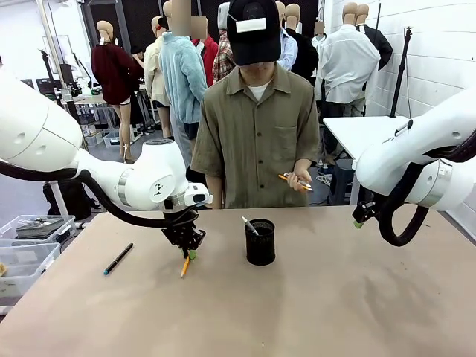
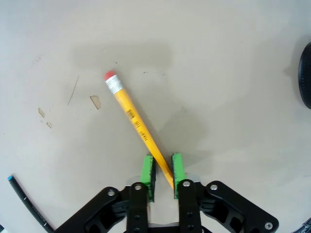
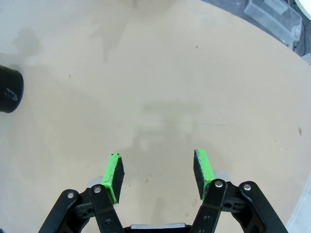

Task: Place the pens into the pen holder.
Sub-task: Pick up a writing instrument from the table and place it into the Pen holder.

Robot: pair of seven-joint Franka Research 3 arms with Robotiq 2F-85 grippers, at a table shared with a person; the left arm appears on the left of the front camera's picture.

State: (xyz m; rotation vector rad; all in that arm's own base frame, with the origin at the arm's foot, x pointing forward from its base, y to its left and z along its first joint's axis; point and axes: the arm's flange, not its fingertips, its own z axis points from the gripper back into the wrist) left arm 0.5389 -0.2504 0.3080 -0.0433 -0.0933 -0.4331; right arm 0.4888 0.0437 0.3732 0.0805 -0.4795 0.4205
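Pen holder (image 1: 259,242) containing one whitish pen (image 1: 249,225), my left hand (image 1: 190,254) at its 9 o'clock, narrowed round pencil (image 2: 133,119), grip I cannot tell, right hand (image 3: 156,164) apart, left wrist view adds eraser (image 2: 110,75).

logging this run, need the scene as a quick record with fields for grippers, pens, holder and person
left gripper: low over the table, left of the pen holder; pads close on either side of the yellow pencil, firm grip not clear
right gripper: open, nothing between its pads
yellow pencil: slanted between the left pads, eraser end away from the gripper
black pen: lying on the table, blue end, left of the left gripper
pen holder: upright, mid table
whitish pen: standing in the holder
person's hand: holding more pens at the far side
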